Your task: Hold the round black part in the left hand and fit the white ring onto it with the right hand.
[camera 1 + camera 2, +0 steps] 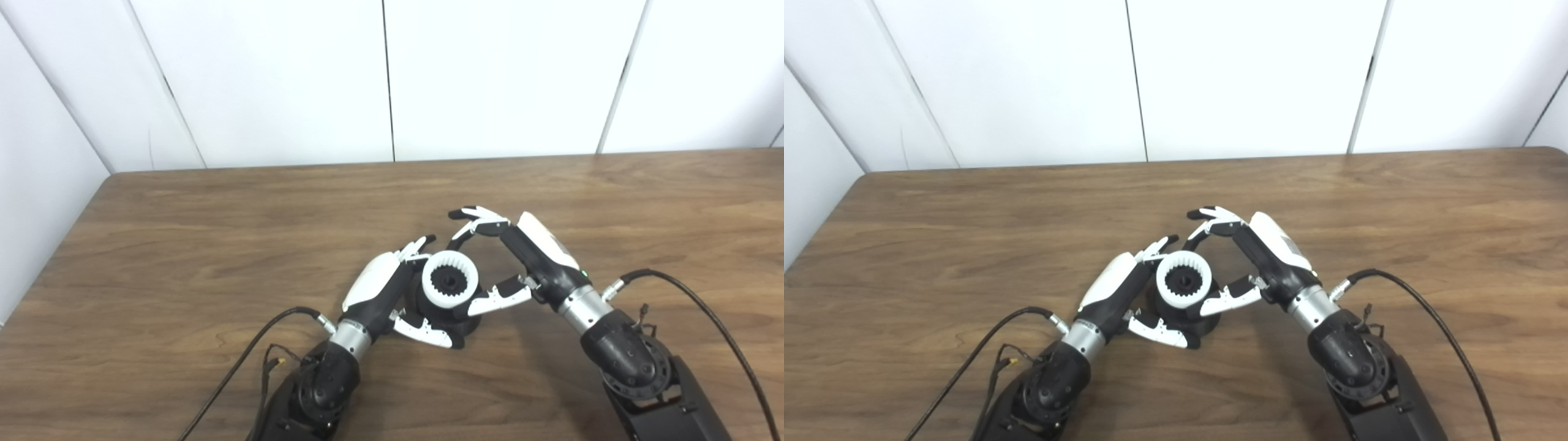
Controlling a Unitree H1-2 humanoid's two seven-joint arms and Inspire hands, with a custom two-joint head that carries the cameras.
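White ring (451, 283) seemingly on black part (436, 311), both hands around.

Table (184, 245) bare on all sides. Only crowding is mid-front: left hand (383, 288) and right hand (527, 254) flank the black part (441, 312) with white ring (450, 283); top access open.

White toothed ring (450, 283) at frame centre was on a black round part (442, 313), black-and-white hands (384, 283) (534, 251), brown wood-grain table (245, 245), white panelled wall (269, 79) above.
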